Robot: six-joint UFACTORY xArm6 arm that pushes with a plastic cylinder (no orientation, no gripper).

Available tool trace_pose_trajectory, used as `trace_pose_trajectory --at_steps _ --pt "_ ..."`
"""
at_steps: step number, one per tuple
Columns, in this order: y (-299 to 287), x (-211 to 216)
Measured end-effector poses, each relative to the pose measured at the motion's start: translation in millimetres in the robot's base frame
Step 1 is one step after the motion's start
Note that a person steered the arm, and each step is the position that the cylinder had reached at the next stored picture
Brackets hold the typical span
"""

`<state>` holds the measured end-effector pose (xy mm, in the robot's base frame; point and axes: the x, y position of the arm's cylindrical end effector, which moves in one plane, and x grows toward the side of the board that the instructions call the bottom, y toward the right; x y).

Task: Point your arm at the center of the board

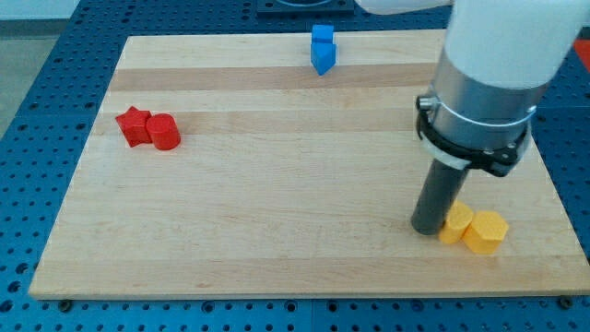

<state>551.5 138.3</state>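
Note:
My tip (429, 227) rests on the wooden board (295, 184) at the view's lower right, well right of the board's middle. It touches the left side of a yellow block (454, 224), which sits against a yellow hexagonal block (485, 231). A red star block (135, 125) and a red cylinder (164, 132) sit together at the view's left. Two blue blocks stand at the view's top middle: a blue cube (321, 35) behind a blue block (323, 57).
The arm's pale body (498, 65) hangs over the board's right side and hides part of it. A blue perforated table (37, 83) surrounds the board.

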Motion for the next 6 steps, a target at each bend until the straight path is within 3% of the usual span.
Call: trace_pose_trajectory --at_steps 2,5,6 --pt "4.6 -1.7" --pt "-148.8 -130.0" --pt "-162.9 -157.2"
